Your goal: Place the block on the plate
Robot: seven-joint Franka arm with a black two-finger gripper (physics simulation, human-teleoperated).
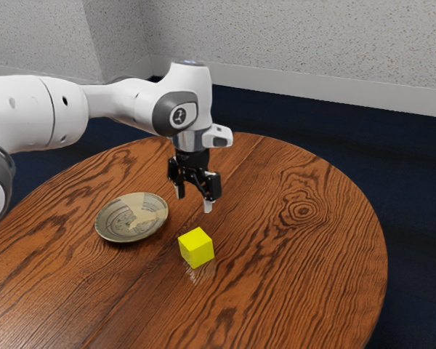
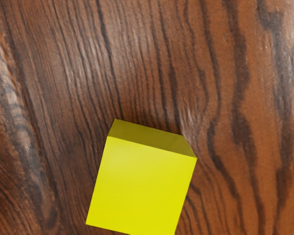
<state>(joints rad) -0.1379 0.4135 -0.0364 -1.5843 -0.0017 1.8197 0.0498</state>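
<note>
Across the exterior view's left: your white arm (image 1: 123,102) comes in and bends down to the black tool (image 1: 194,200), which points toward the table.
Tool: open, its two pale-tipped fingers standing apart with nothing gripped between them; you have it raised over the table, and its tips are clear of the block.
Block: your yellow cube (image 1: 196,248) sits on the wood, well short of being on the plate, lower in the exterior view than the tool.
Plate: your shallow, greenish-grey dish (image 1: 132,217), with a beige patch and dark line markings, lies upright on the table to the exterior view's left of the block, near it but not touching.
Table: round, brown wood with dark grain (image 1: 312,254) and a ringed knot toward the exterior view's right.
Room: beyond the table you have a dark blue floor (image 1: 414,203), a pale baseboard (image 1: 312,100) and speckled grey walls (image 1: 312,43).
Block, wrist view: you see its bright top and a darker side face, its edges set at a slant to the grain.
Wood, wrist view: dark streaks and soft glossy highlights surround the block.
</note>
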